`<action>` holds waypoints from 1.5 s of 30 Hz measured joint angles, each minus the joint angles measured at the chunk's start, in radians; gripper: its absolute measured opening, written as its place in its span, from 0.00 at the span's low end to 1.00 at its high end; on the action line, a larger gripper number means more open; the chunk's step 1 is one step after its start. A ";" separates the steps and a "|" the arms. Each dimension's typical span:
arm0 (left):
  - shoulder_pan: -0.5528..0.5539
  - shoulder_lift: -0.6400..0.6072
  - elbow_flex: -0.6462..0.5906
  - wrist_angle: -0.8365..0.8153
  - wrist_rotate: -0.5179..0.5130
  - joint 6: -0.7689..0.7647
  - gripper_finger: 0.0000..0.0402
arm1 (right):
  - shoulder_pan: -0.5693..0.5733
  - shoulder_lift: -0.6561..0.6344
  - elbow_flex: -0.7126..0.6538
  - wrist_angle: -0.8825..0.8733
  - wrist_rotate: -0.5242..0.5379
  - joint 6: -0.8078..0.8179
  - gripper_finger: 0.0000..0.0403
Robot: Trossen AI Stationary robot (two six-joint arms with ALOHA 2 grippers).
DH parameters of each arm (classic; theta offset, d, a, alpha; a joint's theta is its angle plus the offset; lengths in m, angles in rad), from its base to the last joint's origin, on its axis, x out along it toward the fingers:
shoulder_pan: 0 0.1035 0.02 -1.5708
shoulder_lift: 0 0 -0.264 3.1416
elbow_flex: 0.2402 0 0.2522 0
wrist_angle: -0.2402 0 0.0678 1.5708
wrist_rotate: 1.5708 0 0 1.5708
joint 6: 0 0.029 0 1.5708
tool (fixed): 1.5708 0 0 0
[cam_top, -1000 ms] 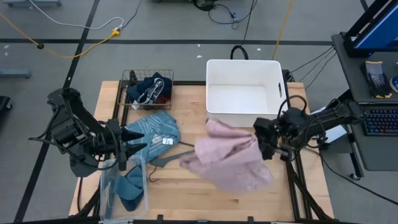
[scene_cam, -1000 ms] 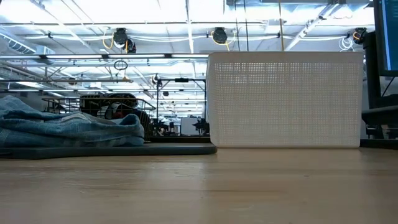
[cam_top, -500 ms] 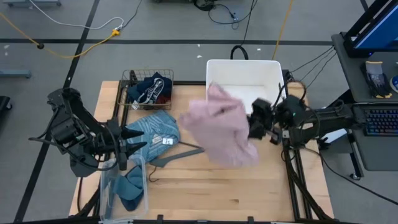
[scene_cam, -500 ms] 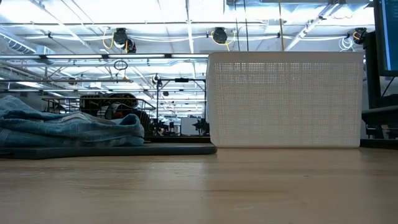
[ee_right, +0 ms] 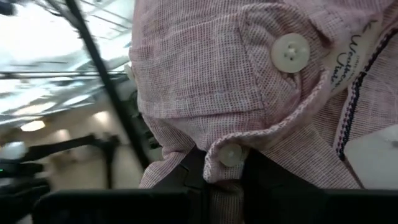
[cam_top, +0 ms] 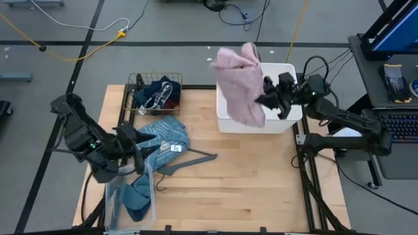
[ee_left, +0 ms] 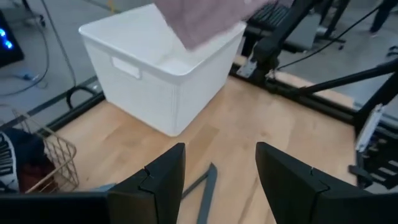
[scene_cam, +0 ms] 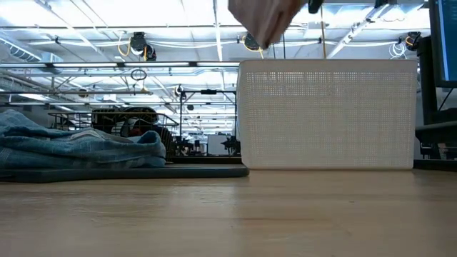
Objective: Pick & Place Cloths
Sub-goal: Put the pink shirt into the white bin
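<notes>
Light wooden table [cam_top: 248, 189], grain running lengthwise, on a dark frame over grey floor with cables. Low view: bright ceiling lights and racks behind the table.

Right gripper [cam_top: 266, 98] raised over the white bin [cam_top: 287, 124] at the far edge, jaws clamped on the pink checked shirt [cam_top: 238, 81], which hangs partly above the bin, partly over its near-left rim. Right wrist view: shirt buttons and a label pressed close.

Left gripper [cam_top: 145, 151] raised at the near-left, jaws apart, holding nothing, by the denim garment [cam_top: 160, 136]. Grey hanger [cam_top: 189, 160] just beside it. Wire basket [cam_top: 138, 81] holds dark cloths [cam_top: 159, 93]. A teal cloth [cam_top: 138, 196] sits in a clear container [cam_top: 112, 202].
</notes>
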 joint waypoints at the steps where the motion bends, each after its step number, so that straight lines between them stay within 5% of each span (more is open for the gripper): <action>1: 0.020 0.000 -0.009 0.009 0.017 0.011 0.50 | -0.031 -0.004 0.000 -0.006 -0.006 -0.015 0.10; 15: 0.313 0.000 -0.016 0.256 0.346 0.411 0.50 | -0.341 -0.019 0.000 -0.375 -0.032 -0.314 0.10; 21: 0.456 0.000 -0.016 0.319 0.531 0.523 0.50 | -0.359 -0.021 0.037 -0.627 -0.006 -0.544 0.10; 29: 0.583 0.000 -0.016 0.392 0.699 0.651 0.50 | -0.359 -0.022 0.158 -1.048 0.238 -0.852 0.10; 45: 0.738 -0.007 -0.215 0.615 0.966 0.673 0.50 | -0.354 0.192 0.168 -1.188 0.397 -1.121 0.10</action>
